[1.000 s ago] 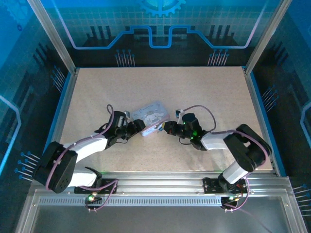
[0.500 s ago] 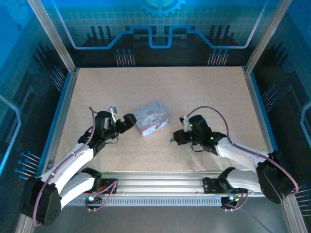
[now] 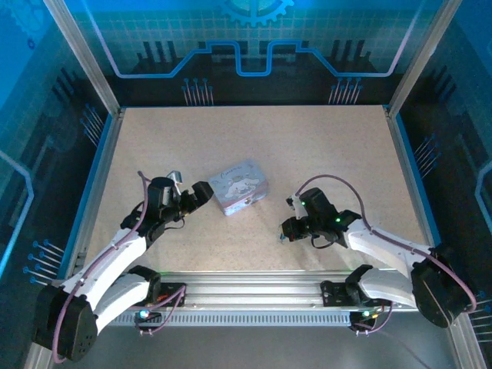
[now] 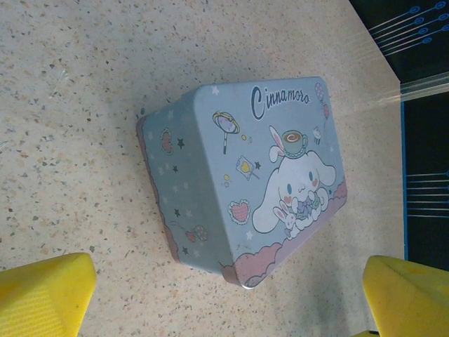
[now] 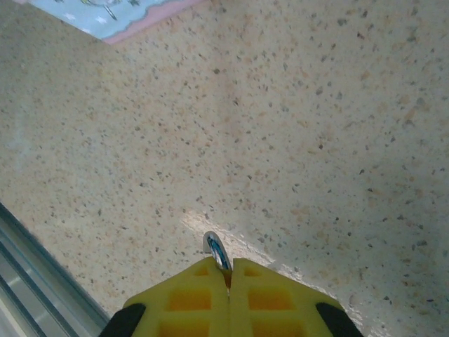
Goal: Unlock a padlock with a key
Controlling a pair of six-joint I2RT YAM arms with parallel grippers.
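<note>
The left hand (image 3: 192,186) is hovering spread apart before the pale blue rectangular tin (image 4: 266,175). The right hand (image 5: 228,270), tilting toward the speckled counter (image 5: 316,105), is clamping a tiny padlock with a silvery shackle (image 5: 217,251)

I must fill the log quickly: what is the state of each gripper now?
Left gripper: open, holding nothing.
Right gripper: shut on a small padlock with a shiny shackle, it seems.

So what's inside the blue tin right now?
The tin lies shut on the table, its cartoon lid facing up, so whatever it holds is covered. Nothing rests on the lid.
</note>
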